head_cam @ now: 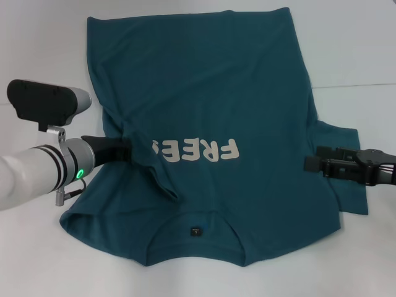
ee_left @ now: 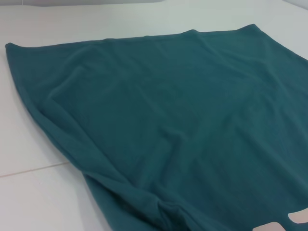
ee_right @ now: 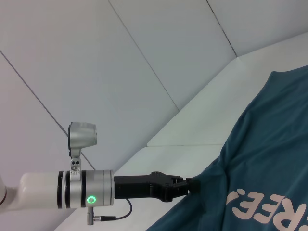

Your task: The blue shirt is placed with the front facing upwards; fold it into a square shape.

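Note:
The blue shirt (head_cam: 204, 80) lies front up on the white table, its collar and small dark label (head_cam: 196, 232) toward me and its hem at the far side. The white "FREE!" print (head_cam: 198, 150) crosses its middle. My left gripper (head_cam: 129, 149) is shut on a fold of the shirt's left side, gathered inward beside the print. The right wrist view shows that left gripper (ee_right: 195, 185) pinching the cloth (ee_right: 274, 144). My right gripper (head_cam: 307, 164) sits at the shirt's right edge beside the flat right sleeve (head_cam: 343, 139). Creased body cloth (ee_left: 183, 110) covers most of the left wrist view.
The white table (head_cam: 37, 49) shows bare on the shirt's left, right and far sides. A thin seam line (head_cam: 365, 85) runs across the table at the right. Creases radiate from the pinched fold on the shirt's left side.

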